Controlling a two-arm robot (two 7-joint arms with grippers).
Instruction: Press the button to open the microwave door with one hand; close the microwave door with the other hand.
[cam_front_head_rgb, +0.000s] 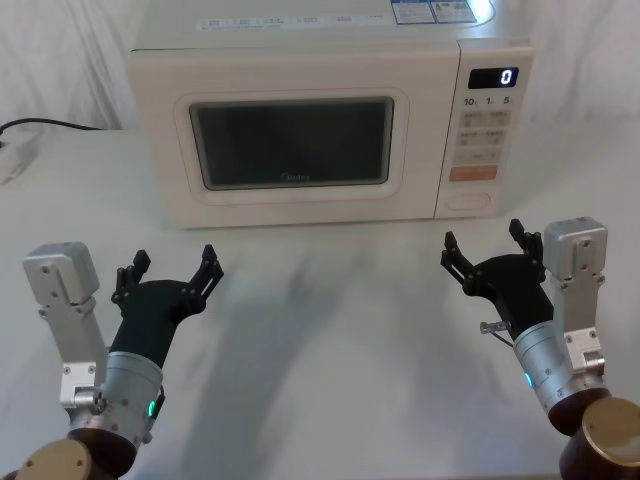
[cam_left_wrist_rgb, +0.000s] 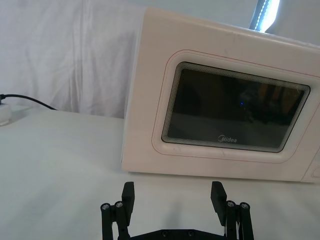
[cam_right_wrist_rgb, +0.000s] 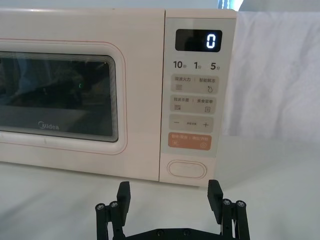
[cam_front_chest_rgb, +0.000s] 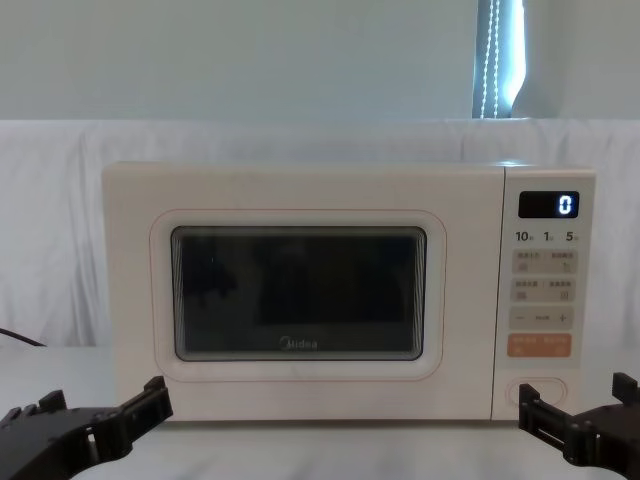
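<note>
Currently, right fingers: the black blocky right gripper (cam_front_head_rgb: 486, 248) hovers with its ribbed fingers (cam_right_wrist_rgb: 124, 192) spread wide and holding nothing, low over the tabletop and squarely before the control panel, a stance that looks chosen for a straight push forward.
Left fingers: the matching black left gripper (cam_front_head_rgb: 168, 270) has its fingers (cam_left_wrist_rgb: 128, 194) parted as well, empty, facing the door's left half; it appears held in reserve for the closing push.
Button: the large plain cream pill-shaped button (cam_right_wrist_rgb: 187, 168) sits lowest on the panel, smooth and unlabelled, directly ahead of the right gripper and apart from it.
Orange key: a flat orange rectangular key (cam_right_wrist_rgb: 190, 141) lies just above the button, a near neighbour to avoid.
Door: the wide cream microwave door (cam_front_chest_rgb: 300, 298) is shut flush, its raised rounded frame ringing a dark glossy glass window.
Microwave: the cream boxy microwave (cam_front_head_rgb: 300, 60) stands at the back of the tabletop, its black display (cam_front_chest_rgb: 548, 205) showing "0".
Tabletop: the matte white tabletop (cam_front_head_rgb: 330, 340) runs smooth between grippers and oven.
Backdrop: a creased white cloth (cam_left_wrist_rgb: 65, 55) hangs behind; a black cable (cam_front_head_rgb: 45, 125) trails to the left.
Progress: neither step begun, by the look of it.
</note>
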